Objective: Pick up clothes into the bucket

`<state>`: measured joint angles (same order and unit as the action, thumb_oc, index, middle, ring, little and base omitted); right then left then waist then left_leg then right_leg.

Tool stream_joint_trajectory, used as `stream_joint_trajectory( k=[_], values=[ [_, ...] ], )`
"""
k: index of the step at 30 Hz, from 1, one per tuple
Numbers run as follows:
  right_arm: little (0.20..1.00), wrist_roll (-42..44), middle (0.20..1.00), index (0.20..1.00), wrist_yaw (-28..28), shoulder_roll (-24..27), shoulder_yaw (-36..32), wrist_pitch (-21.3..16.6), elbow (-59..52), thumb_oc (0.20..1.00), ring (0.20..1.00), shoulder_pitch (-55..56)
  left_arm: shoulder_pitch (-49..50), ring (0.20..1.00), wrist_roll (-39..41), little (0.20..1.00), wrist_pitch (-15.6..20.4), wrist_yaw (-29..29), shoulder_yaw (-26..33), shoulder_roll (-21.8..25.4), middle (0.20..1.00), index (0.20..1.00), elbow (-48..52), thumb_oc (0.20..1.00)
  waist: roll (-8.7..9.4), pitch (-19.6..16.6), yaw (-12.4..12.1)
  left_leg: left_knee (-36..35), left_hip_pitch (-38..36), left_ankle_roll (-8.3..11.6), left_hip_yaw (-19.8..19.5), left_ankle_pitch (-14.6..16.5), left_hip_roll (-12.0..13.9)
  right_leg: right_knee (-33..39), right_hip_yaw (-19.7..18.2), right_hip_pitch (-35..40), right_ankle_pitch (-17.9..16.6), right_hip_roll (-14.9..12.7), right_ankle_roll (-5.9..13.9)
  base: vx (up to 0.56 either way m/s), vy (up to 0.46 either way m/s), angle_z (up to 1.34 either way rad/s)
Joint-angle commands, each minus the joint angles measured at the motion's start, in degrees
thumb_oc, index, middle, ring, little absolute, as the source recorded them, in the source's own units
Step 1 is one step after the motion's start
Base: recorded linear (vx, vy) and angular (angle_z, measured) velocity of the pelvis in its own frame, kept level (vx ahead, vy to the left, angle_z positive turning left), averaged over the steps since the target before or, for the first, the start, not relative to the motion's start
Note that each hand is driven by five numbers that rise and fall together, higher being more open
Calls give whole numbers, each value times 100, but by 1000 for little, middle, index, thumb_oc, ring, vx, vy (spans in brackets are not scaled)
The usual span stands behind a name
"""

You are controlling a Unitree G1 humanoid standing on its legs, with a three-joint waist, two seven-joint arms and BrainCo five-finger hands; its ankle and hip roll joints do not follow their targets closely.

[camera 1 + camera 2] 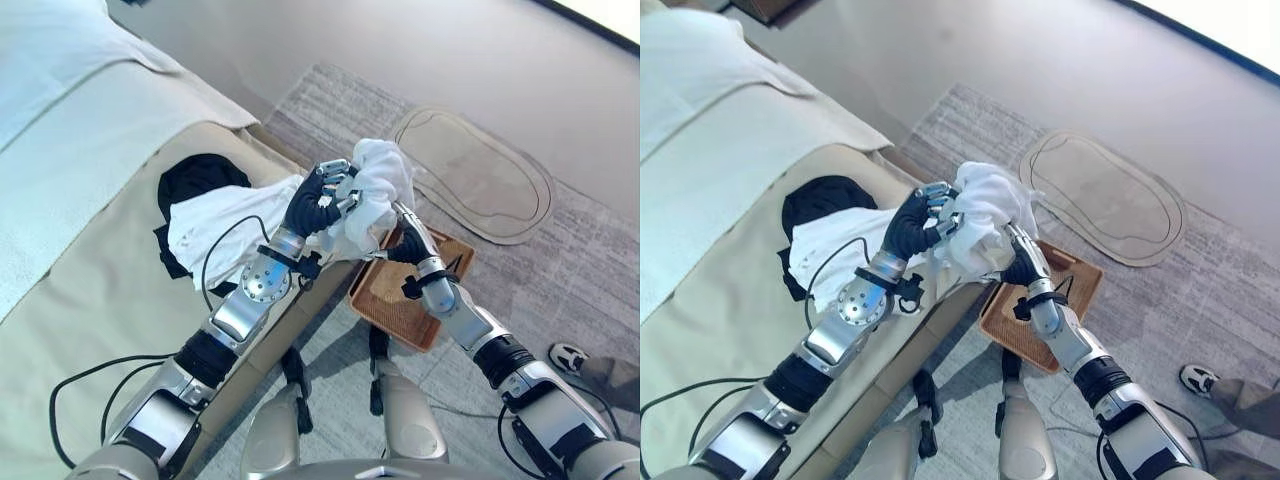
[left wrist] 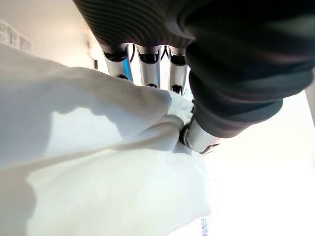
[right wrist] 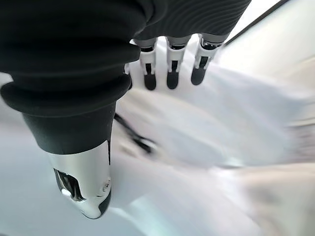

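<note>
Above the wicker basket (image 1: 400, 300), the left hand (image 1: 318, 200) is clutching the white garment (image 1: 375, 190); the right hand's (image 1: 1020, 262) open fingers are steadying it. Lower it centred.

bed edge (image 1: 150, 330) left of basket (image 1: 395, 300), open rug (image 1: 560, 270) right

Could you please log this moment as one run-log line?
left hand: shut on white cloth garment | right hand: against garment, grip unclear | black garment: on beige bed | brown woven basket: on floor, below garment
</note>
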<state>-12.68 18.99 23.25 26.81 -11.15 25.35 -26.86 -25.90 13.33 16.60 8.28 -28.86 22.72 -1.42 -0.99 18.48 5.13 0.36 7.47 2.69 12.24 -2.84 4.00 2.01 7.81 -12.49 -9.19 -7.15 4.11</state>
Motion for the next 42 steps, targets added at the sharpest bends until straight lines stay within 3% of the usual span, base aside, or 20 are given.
stream_joint_trajectory(
  k=[1, 7, 10, 18, 29, 30, 31, 32, 33, 34, 42],
  values=[
    [1000, 314, 1000, 1000, -151, -83, -26, -318, -418, 1000, 1000, 57, 129, 200, 302, 200, 242, -223, -139, -81, 200, 200, 496, 200, 129, -642, -131, 264, 39, 223, -303, 16, 266, -98, 59, 391, 161, -421, 689, 168, -10, 9],
    [1000, 567, 1000, 1000, -178, -240, -229, -359, -845, 1000, 1000, 401, 359, 200, 314, 200, 123, -342, -145, -22, 200, 200, 676, 200, 139, -866, -149, 109, -342, 211, -279, 62, 270, 3, 92, 726, 232, -381, 702, 111, -2, 6],
    [1000, 1089, 1000, 1000, -281, -442, -383, -388, -1020, 1000, 1000, 775, 557, 200, 313, 200, 47, -395, -98, -8, 200, 200, 761, 200, 140, -999, -144, -15, -550, 199, -223, 80, 272, 48, 112, 900, 271, -363, 709, 73, 1, -2],
    [1000, 1061, 1000, 1000, -144, -453, -620, -384, -1395, 1000, 1000, 1148, 888, 200, 445, 200, -38, -483, 13, 43, 200, 200, 833, 200, 135, -1180, -137, -129, -768, 194, -222, 91, 281, 78, 166, 1078, 324, -331, 722, 47, -7, -1],
    [1000, 1541, 1000, 1000, -423, -757, -106, -484, -1528, 1000, 1000, 785, 922, 200, 1212, 200, -168, -770, -373, -141, 200, 200, 1007, 200, 121, -1289, -220, -156, -866, 181, -226, 110, 283, 111, 190, 1206, 356, -322, 714, 0, 0, 0],
    [900, 1629, 900, 900, -467, -818, -4, -491, -1532, 900, 900, 702, 953, 200, 1364, 200, -196, -827, -454, -160, 200, 200, 1042, 200, 125, -1301, -243, -144, -853, 166, -214, 76, 270, 112, 180, 1194, 319, -334, 703, 25, 1, 4],
    [561, 1682, 561, 561, -496, -870, 101, -481, -1533, 561, 561, 617, 982, 200, 1562, 200, -233, -876, -547, -194, 200, 200, 1068, 200, 114, -1314, -258, -145, -891, 169, -213, 123, 268, 117, 192, 1240, 350, -326, 712, -30, -3, 3],
    [504, 1682, 504, 504, -496, -871, 102, -484, -1530, 504, 504, 610, 978, 200, 1565, 200, -233, -878, -543, -191, 200, 200, 1068, 200, 123, -1306, -258, -135, -863, 161, -208, 83, 262, 109, 185, 1211, 317, -333, 701, 0, 0, 0],
    [319, 1695, 319, 319, -504, -886, 137, -484, -1510, 319, 319, 578, 969, 200, 1615, 200, -246, -902, -572, -193, 200, 200, 1079, 200, 125, -1310, -259, -134, -863, 158, -212, 84, 264, 113, 182, 1217, 315, -334, 701, 0, 0, 0],
    [200, 1713, 200, 200, -522, -898, 178, -479, -1520, 200, 200, 569, 978, 200, 1682, 200, -257, -915, -606, -203, 200, 200, 1103, 200, 115, -1322, -263, -144, -896, 163, -214, 127, 267, 120, 192, 1245, 347, -328, 711, 0, 0, 0],
    [200, 1914, 200, 200, -744, -865, 390, -451, -1547, 200, 200, 563, 886, 200, 1747, 200, -291, -969, -689, -239, 200, 200, 1117, 200, 130, -1359, -273, -177, -888, 161, -216, 119, 244, 162, 207, 1242, 321, -328, 710, -4, 0, 0]
  ],
)
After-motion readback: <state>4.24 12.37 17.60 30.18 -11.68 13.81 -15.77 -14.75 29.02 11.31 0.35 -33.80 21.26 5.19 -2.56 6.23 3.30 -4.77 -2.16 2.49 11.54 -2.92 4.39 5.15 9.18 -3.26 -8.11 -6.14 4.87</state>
